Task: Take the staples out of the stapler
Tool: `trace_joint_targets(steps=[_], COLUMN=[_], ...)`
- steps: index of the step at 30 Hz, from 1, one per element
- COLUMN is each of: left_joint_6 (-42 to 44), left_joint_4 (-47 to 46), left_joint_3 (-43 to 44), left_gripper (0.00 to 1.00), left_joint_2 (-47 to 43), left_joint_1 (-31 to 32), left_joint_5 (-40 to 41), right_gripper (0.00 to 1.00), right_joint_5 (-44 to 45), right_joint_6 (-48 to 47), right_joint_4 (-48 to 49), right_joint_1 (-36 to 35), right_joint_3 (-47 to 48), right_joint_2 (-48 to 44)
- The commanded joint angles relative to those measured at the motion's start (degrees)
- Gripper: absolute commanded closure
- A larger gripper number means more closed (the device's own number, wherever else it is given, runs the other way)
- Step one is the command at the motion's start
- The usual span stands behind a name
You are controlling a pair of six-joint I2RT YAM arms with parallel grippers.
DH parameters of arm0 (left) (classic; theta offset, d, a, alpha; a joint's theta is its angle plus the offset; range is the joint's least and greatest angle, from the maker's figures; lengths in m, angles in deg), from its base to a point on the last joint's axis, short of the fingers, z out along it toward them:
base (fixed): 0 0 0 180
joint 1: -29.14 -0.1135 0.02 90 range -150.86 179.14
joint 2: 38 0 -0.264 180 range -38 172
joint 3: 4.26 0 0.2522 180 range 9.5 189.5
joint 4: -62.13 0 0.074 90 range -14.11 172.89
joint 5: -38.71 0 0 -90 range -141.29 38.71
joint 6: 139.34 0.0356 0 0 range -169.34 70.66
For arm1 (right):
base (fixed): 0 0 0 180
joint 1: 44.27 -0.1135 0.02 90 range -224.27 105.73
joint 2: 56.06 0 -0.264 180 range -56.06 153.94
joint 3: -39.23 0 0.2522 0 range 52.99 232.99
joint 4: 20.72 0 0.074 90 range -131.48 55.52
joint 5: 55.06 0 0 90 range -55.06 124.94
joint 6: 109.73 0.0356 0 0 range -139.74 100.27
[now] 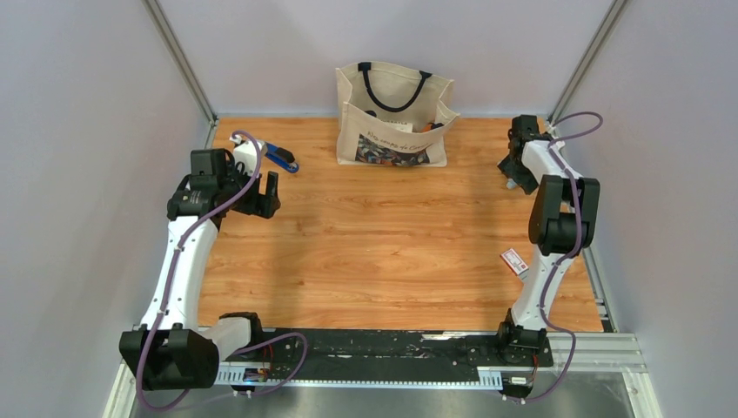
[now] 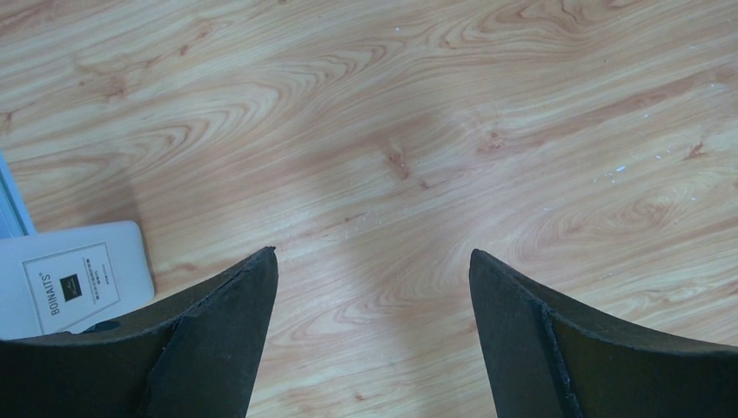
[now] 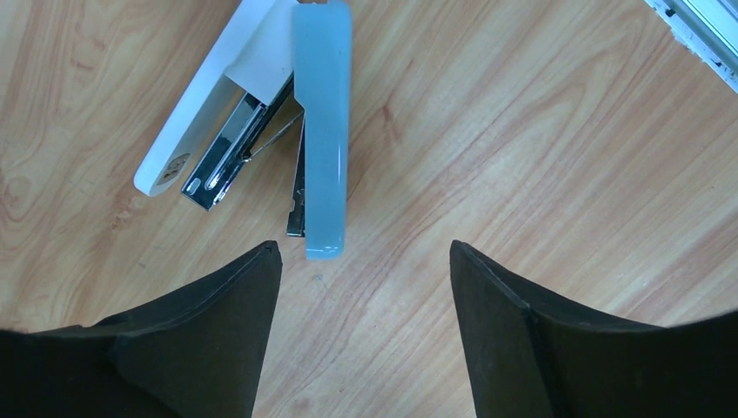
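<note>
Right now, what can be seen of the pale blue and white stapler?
The pale blue and white stapler lies on the wooden table, fanned open from its hinge. It has a glossy pale blue plastic arm, a white plastic arm, and shiny metal rails between them with a thin wire showing. The right gripper hangs open near its free ends, not touching it.

The stapler (image 1: 282, 158) shows only partly, one end hidden (staples too small to tell).

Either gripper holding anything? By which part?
Nothing is held. The left gripper is open over the table; the right gripper is open above the pale blue and white stapler, not clamped on it.
</note>
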Motion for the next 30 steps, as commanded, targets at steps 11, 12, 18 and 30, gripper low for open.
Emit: trace_joint_targets(steps=[11, 12, 18, 30], left_joint_6=[1.5, 1.6, 1.6, 0.7], left_joint_4=[-2.1, -2.1, -2.1, -0.7], left_joint_3=[-0.5, -0.6, -0.6, -0.4], left_gripper=[0.11, 0.11, 0.11, 0.11], left_joint_2=[-1.5, -1.6, -2.2, -4.4], left_joint_1=[0.0, 0.0, 0.0, 0.0], left_joint_5=[0.7, 0.7, 1.1, 1.5], right_gripper=[0.4, 0.42, 0.6, 0.83], right_joint_5=[-1.5, -1.8, -3.6, -2.0], right_joint_6=[-0.7, -1.0, -2.1, -6.6], right_joint_4=[-0.4, -0.4, -2.1, -1.2], right_joint_1=[0.3, 0.3, 0.2, -3.0], right_joint_3=[3.8, 4.0, 5.6, 0.1], right_joint_2=[3.7, 4.0, 5.6, 0.4])
